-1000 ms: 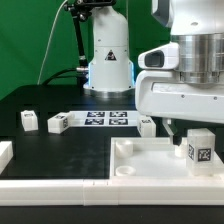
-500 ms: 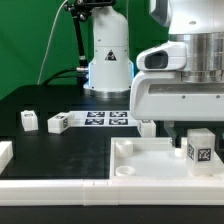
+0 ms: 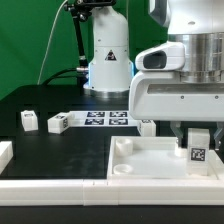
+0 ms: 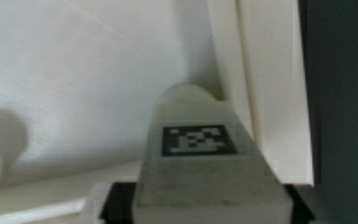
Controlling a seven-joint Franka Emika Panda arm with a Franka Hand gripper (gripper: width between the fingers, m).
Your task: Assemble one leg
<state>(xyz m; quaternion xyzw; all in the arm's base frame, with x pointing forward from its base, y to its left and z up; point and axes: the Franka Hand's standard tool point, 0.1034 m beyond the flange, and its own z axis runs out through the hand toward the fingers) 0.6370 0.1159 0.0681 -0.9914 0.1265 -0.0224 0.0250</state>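
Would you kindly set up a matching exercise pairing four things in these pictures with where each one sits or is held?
Things:
1. the held leg
2. the marker board
3. the tray
4. the leftmost loose leg

Places:
A. flat on the black table, in front of the arm's white base
B. in the foreground at the exterior view's right, under the gripper
C. between the gripper's fingers, over the tray
D. alone on the table at the exterior view's left

Pairs: 1-C, 2-A, 3-B, 4-D

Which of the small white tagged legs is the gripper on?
The leg over the tray at the exterior view's right, between the gripper fingers. The others lie on the black table.
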